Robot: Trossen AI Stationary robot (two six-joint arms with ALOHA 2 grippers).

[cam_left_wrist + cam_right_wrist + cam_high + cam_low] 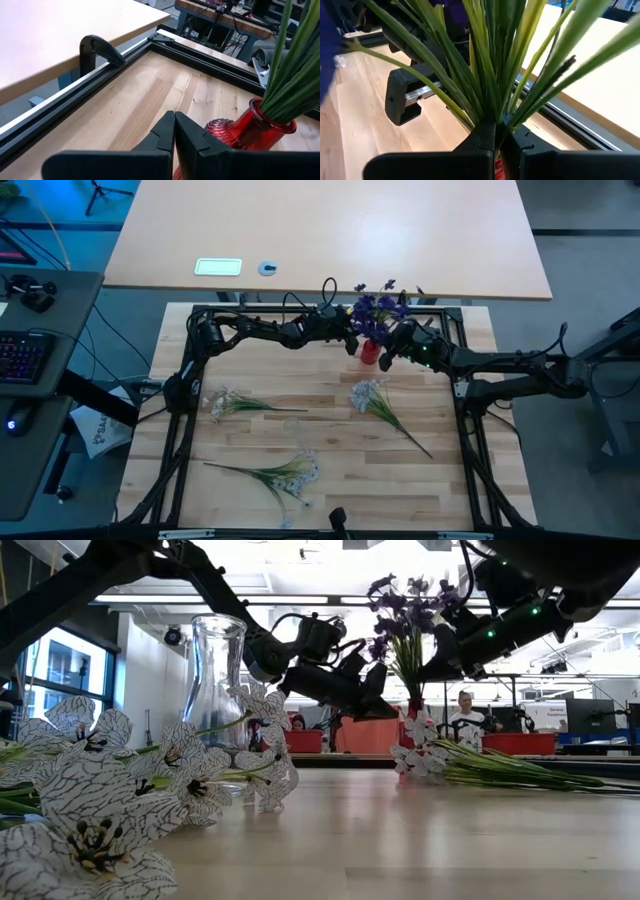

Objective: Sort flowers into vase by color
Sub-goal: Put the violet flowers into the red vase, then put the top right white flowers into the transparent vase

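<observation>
The small red vase [370,353] stands near the table's far edge and holds a bunch of purple flowers [378,310] on green stems [292,75]. My left gripper [175,131] is shut, low beside the vase's ribbed body [222,129] on its left. My right gripper [495,131] is shut at the stems just above the vase's mouth, coming from the right. Three white sprigs lie flat on the table [228,402] [378,398] [285,472]. A clear glass vase [215,675] stands upright among the white blossoms. My left gripper has its shut fingers [192,137] close against the red vase's left side; whether they touch it I cannot tell. My right gripper is shut on the green stems [492,112] where they bunch together above the vase, slanting down from the right. How many stems are pinched is hidden by the fingers. The stems stand upright in the vase.
A black frame rail [100,107] with a clamp [97,50] runs along the table's far edge, close behind the vase. A second, pale table [330,230] lies beyond it. Bare wood shows in the table's middle [320,395] between the sprigs.
</observation>
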